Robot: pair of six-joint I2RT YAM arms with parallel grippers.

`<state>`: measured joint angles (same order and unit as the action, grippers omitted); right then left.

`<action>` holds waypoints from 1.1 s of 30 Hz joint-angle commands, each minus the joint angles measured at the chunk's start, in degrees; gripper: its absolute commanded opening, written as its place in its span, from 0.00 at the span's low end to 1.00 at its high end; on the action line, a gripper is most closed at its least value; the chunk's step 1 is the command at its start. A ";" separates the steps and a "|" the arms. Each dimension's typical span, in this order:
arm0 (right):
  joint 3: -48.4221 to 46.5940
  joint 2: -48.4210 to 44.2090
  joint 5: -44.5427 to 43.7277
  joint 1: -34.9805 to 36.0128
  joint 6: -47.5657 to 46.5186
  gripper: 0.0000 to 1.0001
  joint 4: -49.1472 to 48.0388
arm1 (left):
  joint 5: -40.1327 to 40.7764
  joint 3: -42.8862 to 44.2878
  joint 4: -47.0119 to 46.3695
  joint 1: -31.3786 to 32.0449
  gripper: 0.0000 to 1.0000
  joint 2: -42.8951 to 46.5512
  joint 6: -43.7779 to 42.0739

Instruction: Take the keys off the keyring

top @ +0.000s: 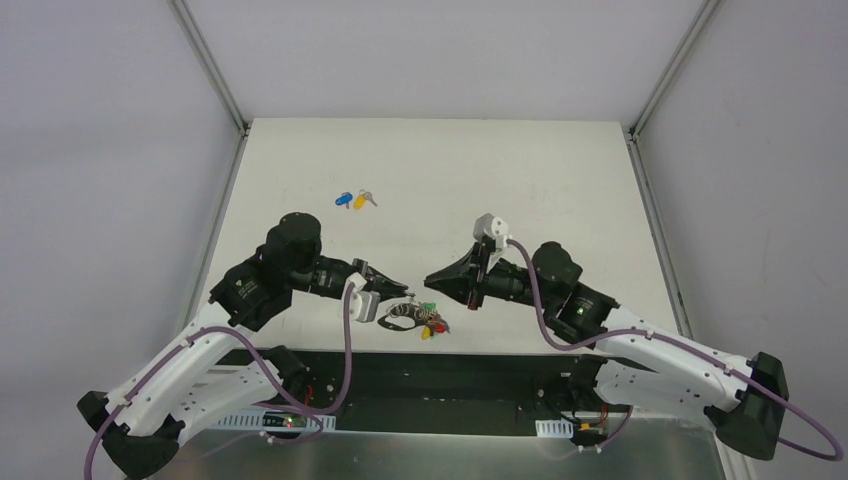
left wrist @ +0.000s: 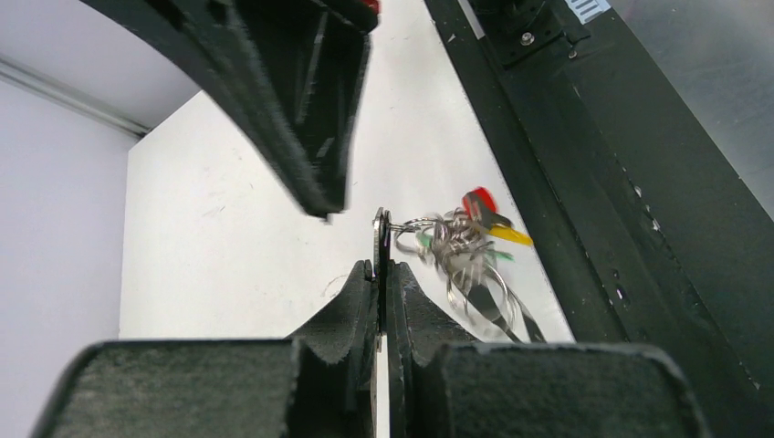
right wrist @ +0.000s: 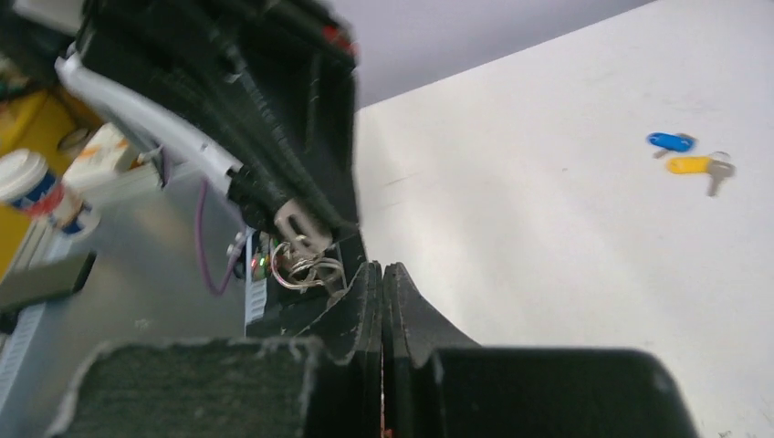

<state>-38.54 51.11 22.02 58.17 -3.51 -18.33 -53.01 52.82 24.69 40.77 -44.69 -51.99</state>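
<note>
Two loose keys, a blue key (top: pixel 343 199) and a yellow key (top: pixel 362 200), lie side by side on the white table (top: pixel 520 180), with grey walls (top: pixel 100 150) around it. The keyring (top: pixel 415 318) is near the table's front edge, just below both gripper tips.

From the left wrist, the left gripper (left wrist: pixel 381 274) pinches the keyring's flat metal tab. A white label (left wrist: pixel 584 7) is unreadable.

From the right wrist, the right gripper (right wrist: pixel 383 283) has its fingers pressed together with nothing visible between them. A cup's (right wrist: pixel 23 182) blue-red print is too blurred to read.

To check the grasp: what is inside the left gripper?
A flat metal tab of the keyring, pinched edge-on; its lower part is hidden by the fingers.
</note>
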 commanded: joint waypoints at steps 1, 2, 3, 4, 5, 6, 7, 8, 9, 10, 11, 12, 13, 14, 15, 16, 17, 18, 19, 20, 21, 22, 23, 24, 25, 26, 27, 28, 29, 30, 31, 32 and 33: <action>2.19 -2.46 -13.36 -1.66 13.70 0.00 -10.88 | -0.40 0.00 -2.06 -0.43 0.00 -0.43 -0.57; 2.75 -2.38 -14.64 -1.74 15.92 0.00 -12.23 | -0.29 -0.01 -2.03 -0.43 0.00 -0.58 -0.58; 3.00 -2.11 -15.69 -1.75 18.02 0.00 -12.72 | -0.31 -0.08 -2.10 -0.43 0.00 -0.91 -0.65; 2.99 -1.63 -16.37 -1.78 20.11 0.00 -12.78 | -0.28 -0.11 -2.15 -0.43 0.00 -1.19 -0.58; 2.77 -1.24 -15.70 -1.75 21.28 0.00 -12.79 | -0.25 -0.12 -2.14 -0.43 0.00 -1.46 -0.51; 2.53 -0.69 -13.82 -1.75 21.23 0.00 -12.76 | -0.25 -0.10 -2.18 -0.43 0.00 -1.72 -0.52; 2.37 -0.35 -11.10 -1.78 20.16 0.00 -12.73 | -0.31 -0.08 -2.18 -0.43 0.00 -1.84 -0.46; 2.47 -0.23 -8.37 -1.79 18.00 0.01 -12.68 | -0.33 -0.05 -2.11 -0.43 0.00 -1.89 -0.41; 2.78 -0.28 -5.79 -1.72 15.20 0.08 -12.55 | -0.53 0.01 -2.11 -0.43 0.00 -1.88 -0.35; 3.29 -0.52 -3.57 -1.68 11.15 0.16 -12.46 | -0.95 0.12 -2.23 -0.45 0.00 -1.77 -0.27; 4.02 -0.88 -1.64 -1.61 8.07 0.22 -12.25 | -1.14 0.22 -2.27 -0.44 0.00 -1.80 -0.24; 4.57 -1.20 -0.40 -1.59 5.19 0.27 -11.64 | -1.38 0.23 -2.27 -0.45 0.00 -1.78 -0.18; 4.65 -1.45 0.27 -1.63 2.97 0.28 -10.46 | -1.59 0.26 -2.26 -0.44 0.00 -1.74 -0.16; 4.37 -1.60 1.02 -1.58 0.38 0.30 -8.77 | -1.73 0.30 -2.27 -0.48 0.00 -1.66 -0.15; 3.75 -1.60 1.57 -1.53 -1.48 0.31 -6.85 | -2.00 0.32 -2.28 -0.45 0.00 -1.57 -0.07; 3.04 -1.43 2.03 -1.57 -2.85 0.31 -5.13 | -2.15 0.27 -2.24 -0.46 0.00 -1.44 -0.09; 2.39 -1.04 2.22 -1.50 -4.00 0.32 -3.63 | -2.21 0.27 -2.23 -0.48 0.00 -1.30 -0.05; 1.79 -0.74 2.38 -1.41 -4.91 0.32 -2.50 | -2.40 0.35 -2.27 -0.44 0.00 -1.21 -0.07; 1.32 -0.27 2.60 -1.30 -5.87 0.33 -1.40 | -2.58 0.39 -2.27 -0.43 0.00 -1.17 -0.07; 0.99 0.08 3.03 -1.11 -6.79 0.33 -0.82 | -2.80 0.37 -2.28 -0.44 0.00 -1.11 0.00; 0.75 0.46 3.25 -0.80 -7.68 0.33 -0.58 | -3.05 0.36 -2.26 -0.46 0.00 -1.02 0.03; 0.63 0.75 3.21 -0.60 -8.15 0.34 -0.57 | -3.32 0.37 -2.27 -0.44 0.00 -0.96 0.04; 0.24 1.21 3.60 -0.27 -8.60 0.34 -0.61 | -3.54 0.43 -2.28 -0.43 0.00 -0.97 -0.02; 0.06 1.53 4.53 -0.04 -9.25 0.34 -0.65 | -3.80 0.44 -2.28 -0.43 0.00 -1.09 0.10; -0.16 1.93 5.48 0.27 -9.47 0.34 -1.16 | -4.04 0.50 -2.34 -0.45 0.00 -1.06 0.14; -0.27 2.26 6.42 0.49 -9.68 0.35 -1.54 | -4.22 0.51 -2.32 -0.48 0.00 -1.18 0.13; -0.30 2.71 7.31 0.68 -9.94 0.36 -1.94 | -4.44 0.45 -2.36 -0.46 0.00 -1.19 0.20; -0.36 3.08 7.97 0.93 -10.06 0.36 -2.42 | -4.75 0.50 -2.43 -0.48 0.00 -1.19 0.25; -0.52 3.54 8.37 1.08 -10.11 0.37 -2.75 | -5.05 0.55 -2.51 -0.46 0.00 -1.19 0.38; -0.66 3.96 8.73 1.18 -10.30 0.37 -3.16 | -5.25 0.47 -2.60 -0.44 0.00 -1.17 0.45; -0.78 4.39 8.94 1.35 -10.45 0.38 -3.51 | -5.50 0.50 -2.67 -0.43 0.00 -1.15 0.50; -1.02 4.86 9.25 1.46 -10.58 0.38 -3.85 | -5.71 0.50 -2.70 -0.48 0.00 -1.19 0.62; -1.33 5.31 9.50 1.68 -10.70 0.39 -4.14 | -5.84 0.46 -2.78 -0.45 0.00 -1.19 0.70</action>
<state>-36.47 55.16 28.03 59.13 -11.97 -18.65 -54.17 52.53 24.71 40.77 -46.81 -51.66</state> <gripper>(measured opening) 0.380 0.037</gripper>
